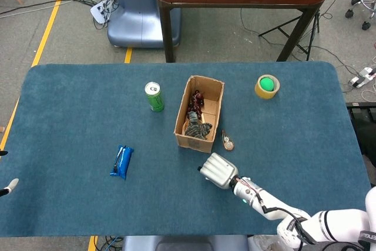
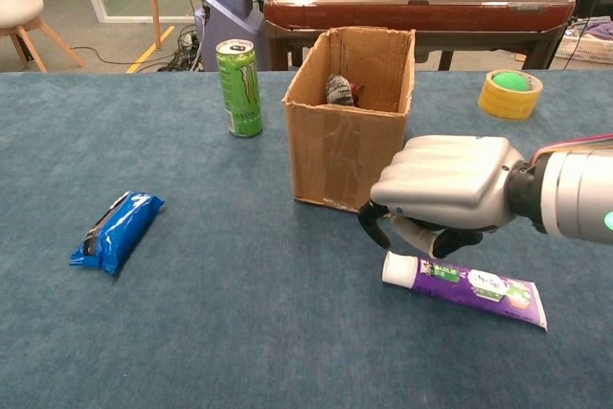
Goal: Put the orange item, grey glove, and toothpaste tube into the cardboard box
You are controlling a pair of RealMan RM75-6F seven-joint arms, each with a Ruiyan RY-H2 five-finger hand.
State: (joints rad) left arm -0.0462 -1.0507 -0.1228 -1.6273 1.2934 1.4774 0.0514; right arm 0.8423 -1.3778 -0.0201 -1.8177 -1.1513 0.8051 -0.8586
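right hand (image 1: 219,170) hides toothpaste tube (image 2: 465,284) in head view; left hand (image 1: 4,190) cut off at worktop's left edge, state unclear

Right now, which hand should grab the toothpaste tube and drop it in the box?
The right hand. It hovers just above the cap end of the toothpaste tube, right beside the cardboard box. The left hand barely shows at the table's far left edge.
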